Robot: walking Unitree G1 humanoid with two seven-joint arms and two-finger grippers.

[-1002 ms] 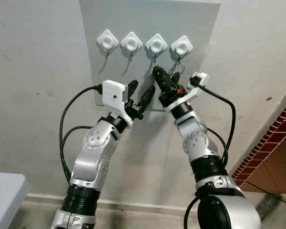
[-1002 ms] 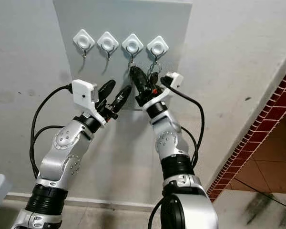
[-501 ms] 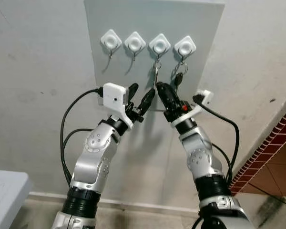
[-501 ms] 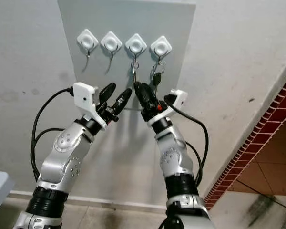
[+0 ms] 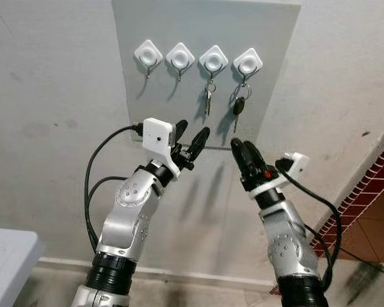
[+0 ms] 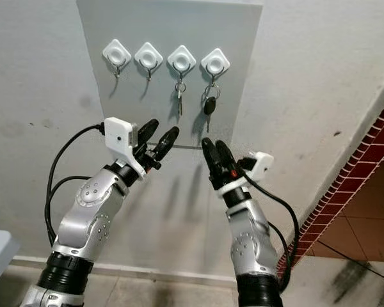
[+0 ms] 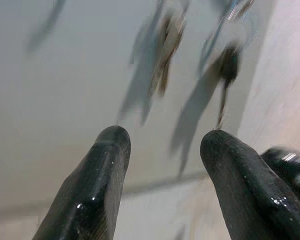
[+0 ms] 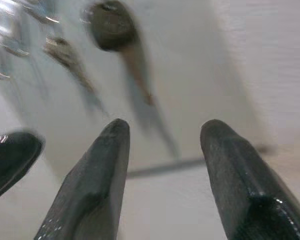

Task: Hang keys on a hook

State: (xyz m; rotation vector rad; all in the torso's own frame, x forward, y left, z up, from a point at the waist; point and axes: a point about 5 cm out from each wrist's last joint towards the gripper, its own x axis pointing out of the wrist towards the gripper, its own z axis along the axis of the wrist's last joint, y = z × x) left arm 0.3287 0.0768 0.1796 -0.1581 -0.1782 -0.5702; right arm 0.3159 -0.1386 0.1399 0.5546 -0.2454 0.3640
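The right gripper [image 5: 243, 146] stood just below the grey board [image 5: 269, 70], its two long black fingers spread and holding nothing, their rounded rubbery tips pointing up toward the board's lower edge. The left gripper [image 5: 191, 135] hovered beside it, in front of the board's lower edge and below the second and third hooks, its fingers likewise parted and empty. From the board's top ran a row of four white diamond-shaped hooks; counting from the board's left edge, the first hook [image 5: 148, 54] and second hook [image 5: 178, 57] were bare. The silver keys [image 5: 208, 98] hung on a small ring from the third hook [image 5: 213, 59], well above both grippers, and a black-headed key [image 5: 239, 105] hung from the fourth hook [image 5: 248, 62], nearer the board's right edge. Judged from this, the hanging appeared done. The silver keys looked light, stiff and smooth, thin flat metal that would likely slip between rounded pads and swing freely on the ring; the best hold would probably be across the flat blades close under the ring, leaving the ring free for the hook. The board was matt and flat, the hooks glossy plastic with small metal prongs, and the wall [image 5: 51, 96] around the board rough, scuffed plaster.
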